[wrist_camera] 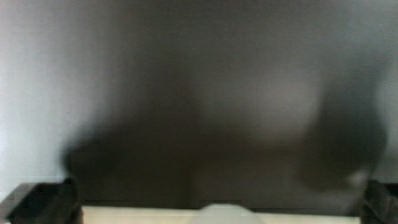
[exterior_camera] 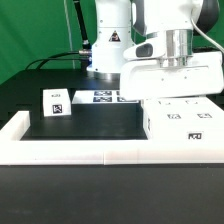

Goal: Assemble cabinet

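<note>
- Writing: nothing legible. The block (exterior_camera: 57, 103) has a black-and-white square tag on its face, with a thin line of print above it that is too small to read.
- The cabinet (exterior_camera: 185, 125) shows small tags (exterior_camera: 195, 133) on its front. They are patterns only, and I can make out no words.
- The marker board (exterior_camera: 100, 97) carries several tags. These are also patterns without readable text.
- My arm's base bears a dark emblem (exterior_camera: 110, 40), and I cannot tell the brand from it.
- Pincer (wrist_camera: 214, 206): in the wrist view my two dark fingers (wrist_camera: 43, 203) sit at opposite edges, wide apart. A pale blurred patch lies between them, but neither finger is seen pressing on it. The rest of that view is a dark blur.
- Cabinet against pincer: in the exterior view my hand is low down at the back of the white box. I cannot tell whether the tips touch it, because the box hides them.
- Block against pincer: well apart from it, off to the exterior view's left, standing upright on the mat (exterior_camera: 95, 122).
- Marker board against pincer: to the exterior view's left and farther back, lying flat beside my arm's base.
- The rail (exterior_camera: 90, 152) runs along the mat's near edge, below and in front of the pincer. The cabinet sits just behind it.
</note>
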